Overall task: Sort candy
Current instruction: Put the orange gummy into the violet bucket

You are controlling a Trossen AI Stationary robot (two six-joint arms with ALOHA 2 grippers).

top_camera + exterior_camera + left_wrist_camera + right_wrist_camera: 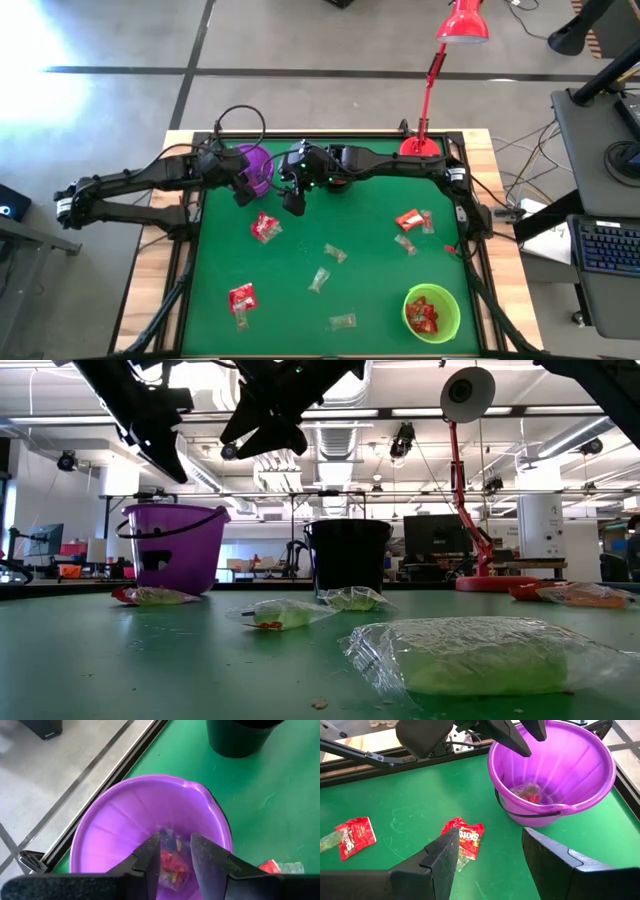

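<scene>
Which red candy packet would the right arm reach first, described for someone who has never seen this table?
Start at the purple bucket at the far edge of the green table. Just in front of it, toward the table's middle, lies a red candy packet with white lettering. It is the red packet nearest the bucket, directly ahead of the open right pincer.

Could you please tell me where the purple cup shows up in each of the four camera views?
High: purple cup at the mat's back edge, left of centre.
Low: far left.
Left wrist: fills the centre.
Right wrist: upper right.
Shared landmark: the black cup beside it, except in the right wrist view.
</scene>
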